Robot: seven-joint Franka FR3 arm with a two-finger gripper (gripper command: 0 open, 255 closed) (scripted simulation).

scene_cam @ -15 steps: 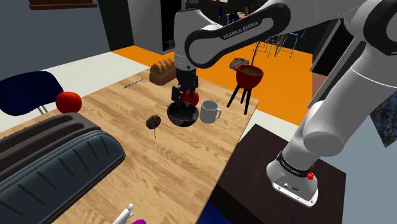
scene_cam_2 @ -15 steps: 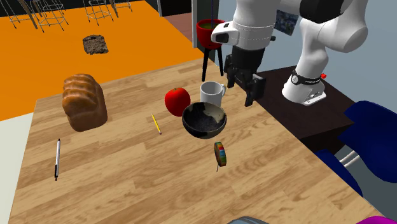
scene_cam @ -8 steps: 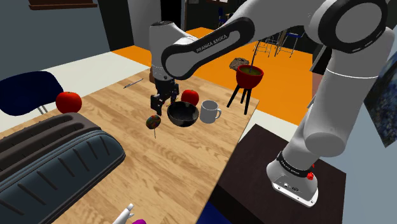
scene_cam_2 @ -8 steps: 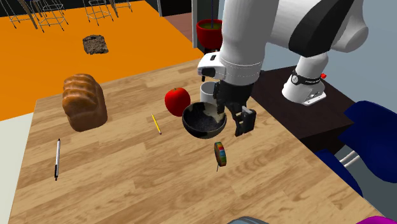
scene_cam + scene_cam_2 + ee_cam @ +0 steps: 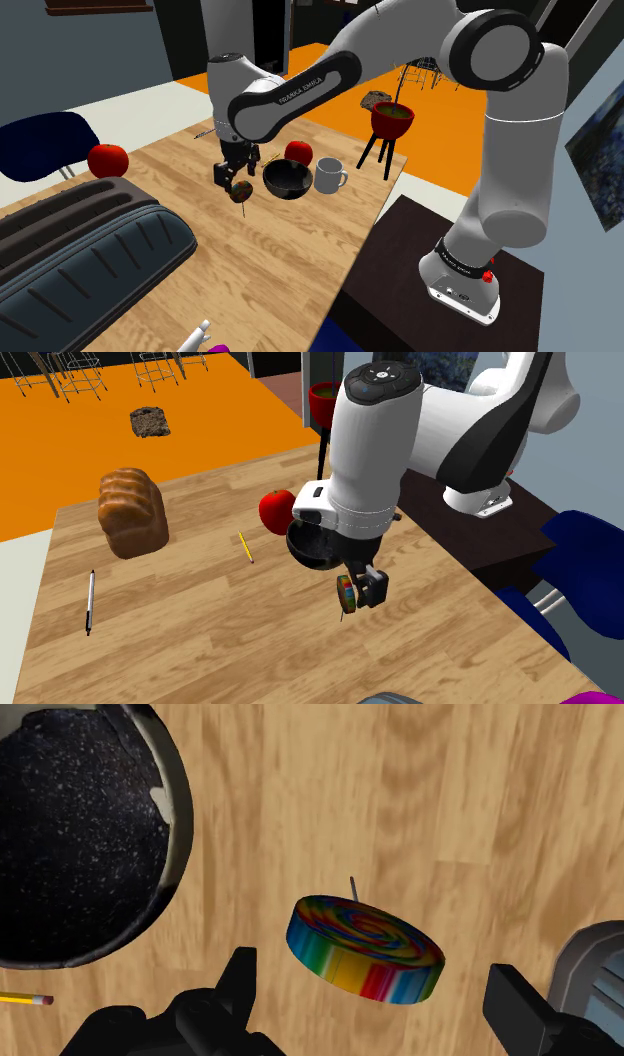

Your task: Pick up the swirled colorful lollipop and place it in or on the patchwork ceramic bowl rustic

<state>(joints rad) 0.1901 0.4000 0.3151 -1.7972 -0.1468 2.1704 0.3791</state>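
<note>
The swirled rainbow lollipop [image 5: 365,948] stands tipped up on its edge on the wooden table [image 5: 300,250] with its thin stick pointing away from the hand. My gripper [image 5: 380,999] hangs just above it, open, with one black finger on each side of the candy disc and neither touching it. In the shoulder view the gripper [image 5: 232,179] covers part of the lollipop [image 5: 241,191]. The dark speckled bowl [image 5: 287,180] with a pale rim stands right beside it. In the second exterior view the arm hides part of the bowl [image 5: 308,549], and the lollipop [image 5: 346,593] sits by the gripper [image 5: 358,590].
A red apple [image 5: 277,510] and a white mug [image 5: 328,176] stand close behind the bowl. A bread loaf [image 5: 132,512], a yellow pencil [image 5: 245,546] and a pen [image 5: 90,602] lie farther off. A large dark ribbed object [image 5: 90,250] and another apple [image 5: 108,159] fill the shoulder view's left.
The arm has swung from above the bowl and apple across to the lollipop and come down. The open fingers now straddle the candy. The lollipop itself has not moved.
</note>
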